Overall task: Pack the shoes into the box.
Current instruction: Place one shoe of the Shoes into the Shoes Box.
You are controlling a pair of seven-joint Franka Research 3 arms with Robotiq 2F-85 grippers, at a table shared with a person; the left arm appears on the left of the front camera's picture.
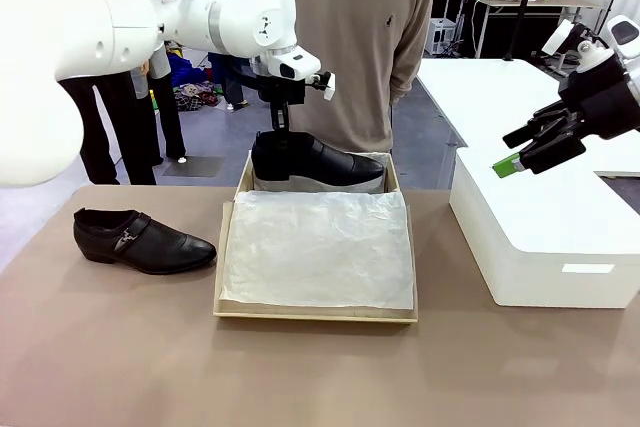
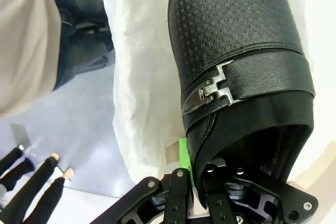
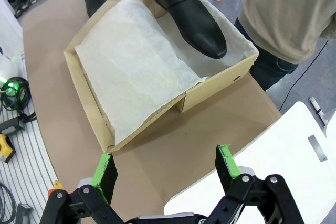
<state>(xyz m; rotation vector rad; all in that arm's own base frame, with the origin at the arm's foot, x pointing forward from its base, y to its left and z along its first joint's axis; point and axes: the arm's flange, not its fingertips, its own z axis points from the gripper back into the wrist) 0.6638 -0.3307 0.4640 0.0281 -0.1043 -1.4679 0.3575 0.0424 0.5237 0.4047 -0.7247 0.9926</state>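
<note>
Front: the left pincer (image 1: pixel 283 130) is holding one shoe (image 1: pixel 320 160) by the heel inside the box (image 1: pixel 315 315); the other shoe (image 1: pixel 140 240) is lying unpacked on the counter (image 1: pixel 300 377).
Left wrist: the left pincer (image 2: pixel 194 163) is clamping that heel.
Right wrist: the right pincer (image 3: pixel 165 169) is gaping wide, empty.

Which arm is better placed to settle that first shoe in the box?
Probably left: the left end effector is shut on the heel of the shoe, over the box. The right end effector hangs open above the white block, off to the side.
</note>
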